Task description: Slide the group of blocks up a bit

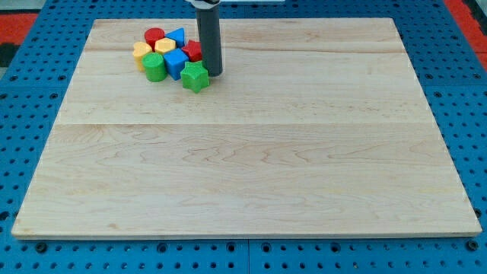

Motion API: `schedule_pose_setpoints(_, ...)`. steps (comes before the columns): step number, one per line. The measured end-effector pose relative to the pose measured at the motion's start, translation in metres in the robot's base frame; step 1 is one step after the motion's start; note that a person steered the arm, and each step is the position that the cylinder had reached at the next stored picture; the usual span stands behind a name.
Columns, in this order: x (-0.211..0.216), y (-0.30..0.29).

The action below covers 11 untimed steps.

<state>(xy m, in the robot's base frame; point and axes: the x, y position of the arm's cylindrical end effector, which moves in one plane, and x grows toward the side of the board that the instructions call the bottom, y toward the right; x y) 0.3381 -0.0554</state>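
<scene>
A tight group of blocks sits at the board's upper left. It holds a red cylinder, a blue triangular block, a yellow block, another yellow block, a green cylinder, a blue cube, a red block and a green star-like block. My tip rests on the board at the group's right edge, just right of the green star-like block and next to the red block, which the rod partly hides.
The wooden board lies on a blue pegboard surface. The group is close to the board's top edge.
</scene>
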Motion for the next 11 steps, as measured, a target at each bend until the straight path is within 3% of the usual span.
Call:
schedule_pose_setpoints(4, 0.081, -0.030)
schedule_pose_setpoints(6, 0.073, -0.094)
schedule_pose_setpoints(11, -0.004, -0.090)
